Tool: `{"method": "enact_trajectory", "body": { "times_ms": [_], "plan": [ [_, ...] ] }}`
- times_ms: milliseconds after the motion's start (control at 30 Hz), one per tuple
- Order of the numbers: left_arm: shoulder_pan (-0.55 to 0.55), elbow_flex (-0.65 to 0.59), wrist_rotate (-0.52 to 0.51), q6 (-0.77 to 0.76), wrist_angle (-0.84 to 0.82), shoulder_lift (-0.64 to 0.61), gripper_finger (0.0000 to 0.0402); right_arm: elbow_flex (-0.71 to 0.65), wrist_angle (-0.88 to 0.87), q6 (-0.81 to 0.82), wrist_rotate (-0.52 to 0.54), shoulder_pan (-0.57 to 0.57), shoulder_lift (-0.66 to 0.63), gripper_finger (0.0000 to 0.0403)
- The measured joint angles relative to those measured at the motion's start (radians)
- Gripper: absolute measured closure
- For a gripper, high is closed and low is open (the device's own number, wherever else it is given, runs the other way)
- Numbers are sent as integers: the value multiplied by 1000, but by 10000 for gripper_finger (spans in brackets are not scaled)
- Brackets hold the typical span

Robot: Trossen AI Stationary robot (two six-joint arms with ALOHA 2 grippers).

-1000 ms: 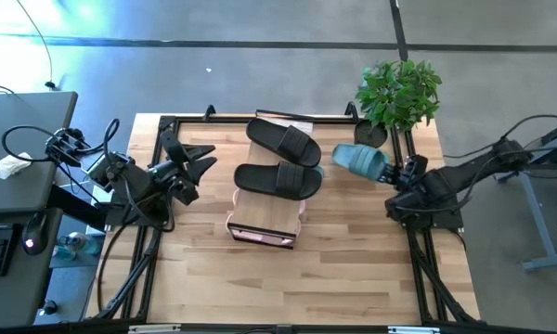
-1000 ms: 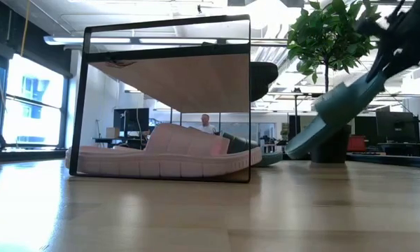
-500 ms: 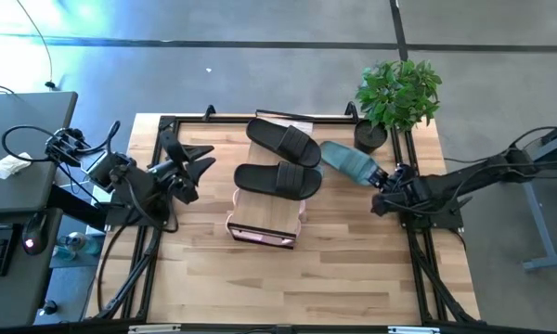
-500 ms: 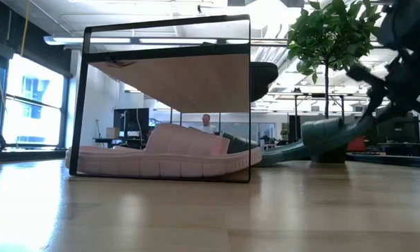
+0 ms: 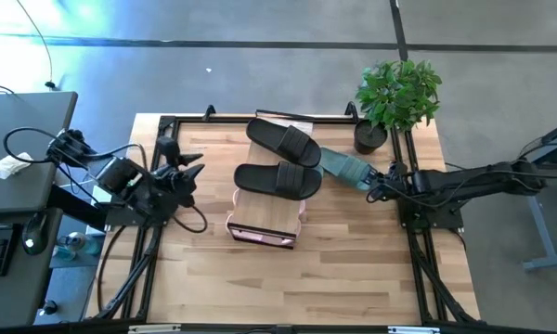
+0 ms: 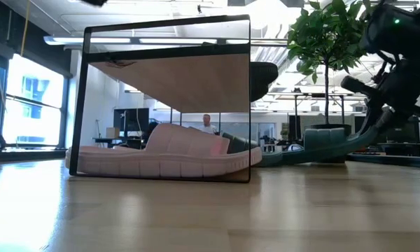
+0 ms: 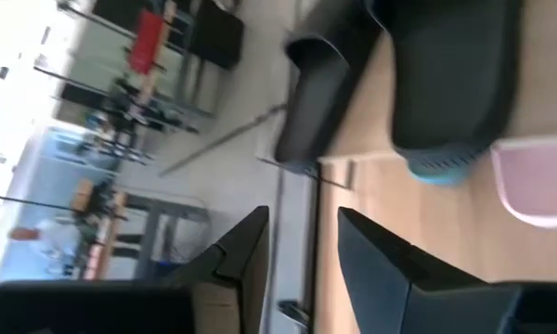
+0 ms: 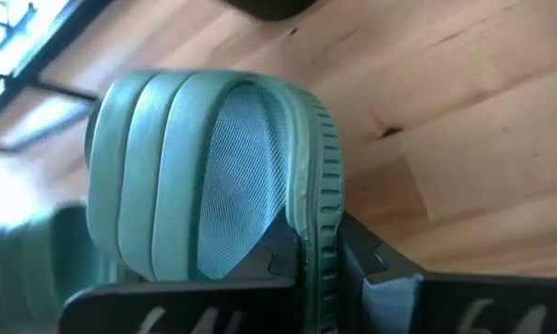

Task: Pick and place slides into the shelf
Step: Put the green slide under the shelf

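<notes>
Slides were mostly sorted by this point, as far as I could see. Nearest the low camera, a pale pink slide (image 6: 164,155) lay on the table (image 5: 353,269) under the shelf (image 5: 269,209), inside its black frame. On the plank top sat the two black slides (image 5: 280,160), side by side. Farther back and to the side, my right tool (image 5: 382,182) was clamped tight on the sole edge of a green slide (image 5: 344,166), which lay low on the table just beside the shelf, near the potted plant (image 5: 398,93). I judged that slide not yet shelved. My left tool (image 5: 187,173) hung empty beside the shelf's other end, its fingers part open. I could not find the remaining slides.
</notes>
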Motion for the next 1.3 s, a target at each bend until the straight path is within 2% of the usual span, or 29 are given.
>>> {"method": "enact_trajectory", "body": {
  "times_ms": [100, 200, 333, 433, 567, 800, 1067, 1300],
  "plan": [
    [24, -48, 77, -42, 0, 0, 300, 0, 15, -5, 2, -51, 0, 400],
    [62, -107, 117, -92, 15, 0, 311, -16, 59, -80, -56, -116, 1, 400],
    [113, -192, 169, -142, 37, 0, 327, -84, 257, -174, -90, -169, 3, 400],
    [170, -259, 175, -157, 74, 1, 340, -117, 341, -214, -78, -192, 2, 400],
    [276, -324, 193, -179, 116, 0, 359, -117, 337, -299, -135, -237, 8, 400],
    [454, -425, 220, -127, 304, 0, 397, -117, 436, -431, -172, -328, 17, 400],
    [567, -455, 269, -38, 418, 0, 390, -117, 525, -495, -227, -398, 108, 400],
    [692, -455, 298, -7, 476, 21, 399, -116, 594, -575, -241, -400, 132, 400]
  ]
}}
